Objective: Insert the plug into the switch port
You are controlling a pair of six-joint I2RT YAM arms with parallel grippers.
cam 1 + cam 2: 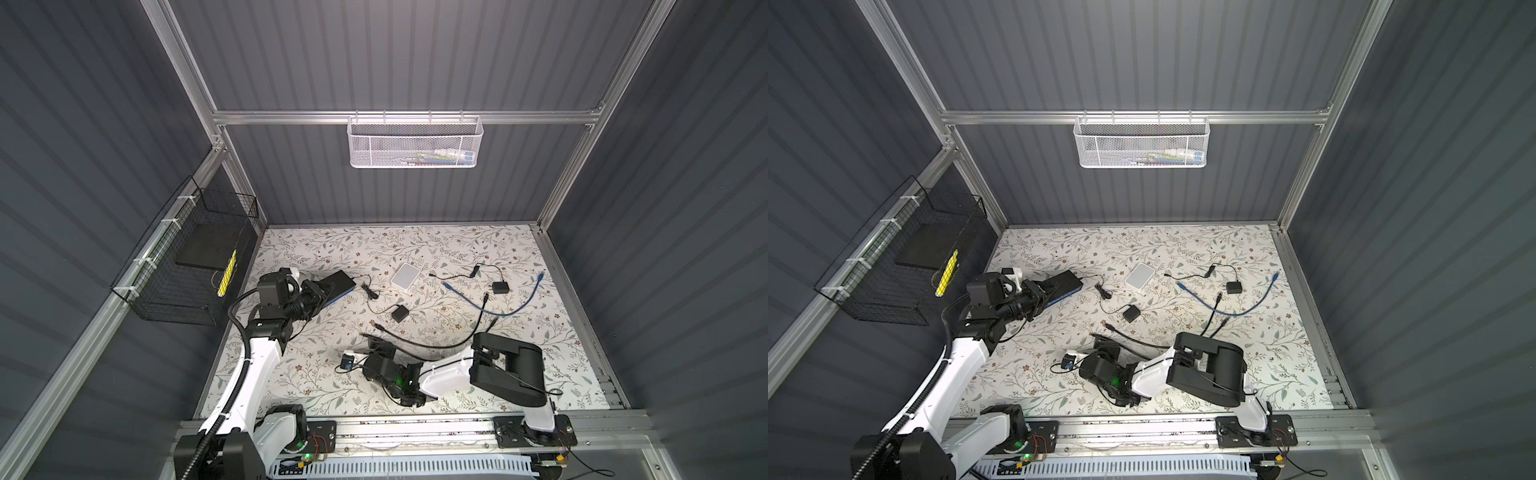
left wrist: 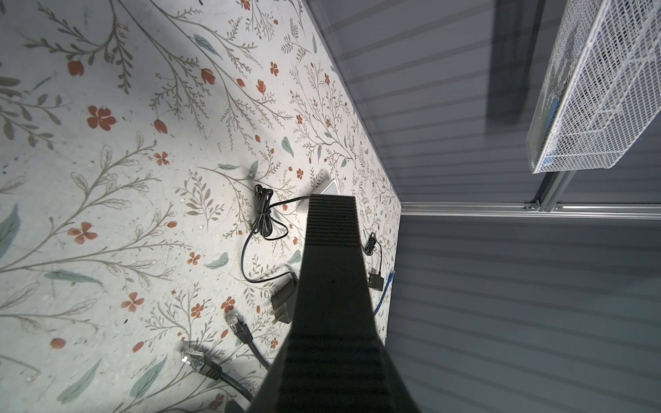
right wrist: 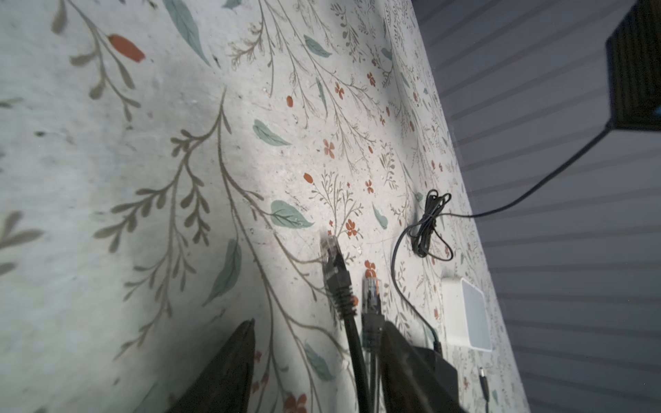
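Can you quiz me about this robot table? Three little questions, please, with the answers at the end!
1. True or false: the white box lies on the table, apart from both grippers.
2. What does the left gripper grip? A) a blue cable B) the black switch C) a white basket
3. Fill in: the right gripper has its jaws ____, with two black cables running between them.
Key: 1 true; 2 B; 3 open.
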